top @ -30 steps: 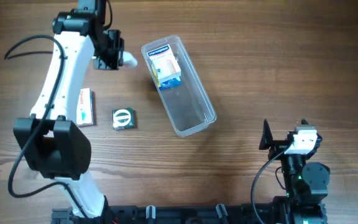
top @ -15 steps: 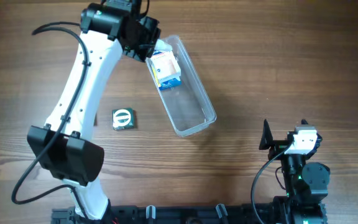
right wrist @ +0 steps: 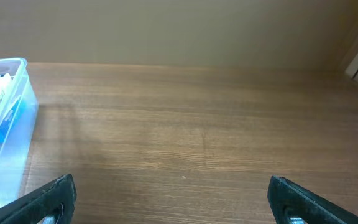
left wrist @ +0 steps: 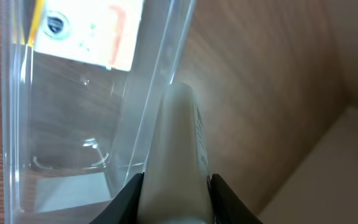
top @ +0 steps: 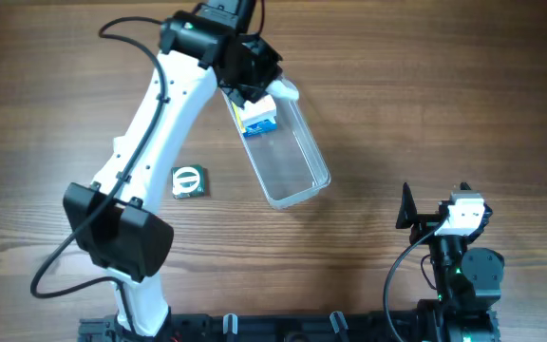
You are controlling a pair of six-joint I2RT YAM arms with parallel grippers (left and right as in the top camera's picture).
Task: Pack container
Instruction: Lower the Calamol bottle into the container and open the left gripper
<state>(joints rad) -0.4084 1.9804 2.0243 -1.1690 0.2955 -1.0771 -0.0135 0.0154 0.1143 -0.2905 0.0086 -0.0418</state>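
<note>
The clear container (top: 291, 152) lies on the bench (top: 463, 85) just above the middle, its long axis running from 11 o'clock to 5 o'clock. A blue-and-white carton (top: 257, 112) sits inside its 11 o'clock end, and the other end holds nothing. The left tool (top: 259, 76) hangs over that same 11 o'clock end, clenched around a small white bottle (left wrist: 179, 155) that points down along the container's 1 o'clock long wall. Whether the bottle touches the rim cannot be told. A small square green pack with a white ring (top: 189, 180) lies on the bench at 9 o'clock from the container, well apart from it. The right tool (right wrist: 173, 199) rests at 5 o'clock near the bench edge, its fingers spread wide and grasping nothing.
</note>
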